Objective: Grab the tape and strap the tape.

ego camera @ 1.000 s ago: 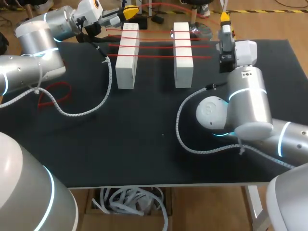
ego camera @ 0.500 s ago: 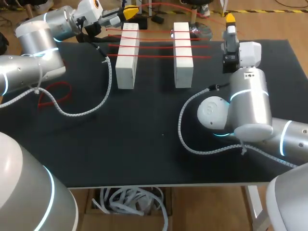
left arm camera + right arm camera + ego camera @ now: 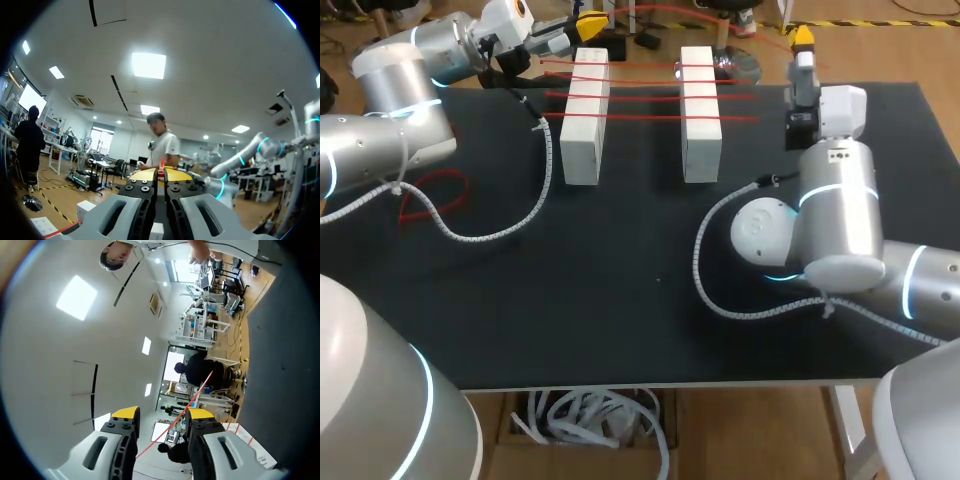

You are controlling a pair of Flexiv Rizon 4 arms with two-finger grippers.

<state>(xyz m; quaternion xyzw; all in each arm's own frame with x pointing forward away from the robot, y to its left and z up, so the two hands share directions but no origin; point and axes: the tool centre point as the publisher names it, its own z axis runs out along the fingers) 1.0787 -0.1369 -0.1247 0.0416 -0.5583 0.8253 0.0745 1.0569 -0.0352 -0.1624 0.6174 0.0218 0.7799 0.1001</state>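
Two white blocks (image 3: 585, 115) (image 3: 700, 110) stand side by side at the far middle of the black table (image 3: 620, 300). Four strands of red tape (image 3: 640, 96) run across both. A loose strand (image 3: 670, 8) arcs past the far edge from my left gripper (image 3: 592, 22) to my right gripper (image 3: 802, 38). In the left wrist view my left gripper (image 3: 161, 175) is shut on the red tape (image 3: 161, 164), just beyond the left block. In the right wrist view my right gripper (image 3: 162, 414) stands open; the tape (image 3: 195, 395) passes between its fingers, close to one of them.
A loop of red tape (image 3: 435, 195) lies on the table at the left, beside my left arm. Corrugated white cables (image 3: 520, 225) (image 3: 705, 280) trail from both arms across the table.
My right arm has shifted a little to the right and farther back, and its fingers have drawn slightly closer. The left arm has stayed where it was.
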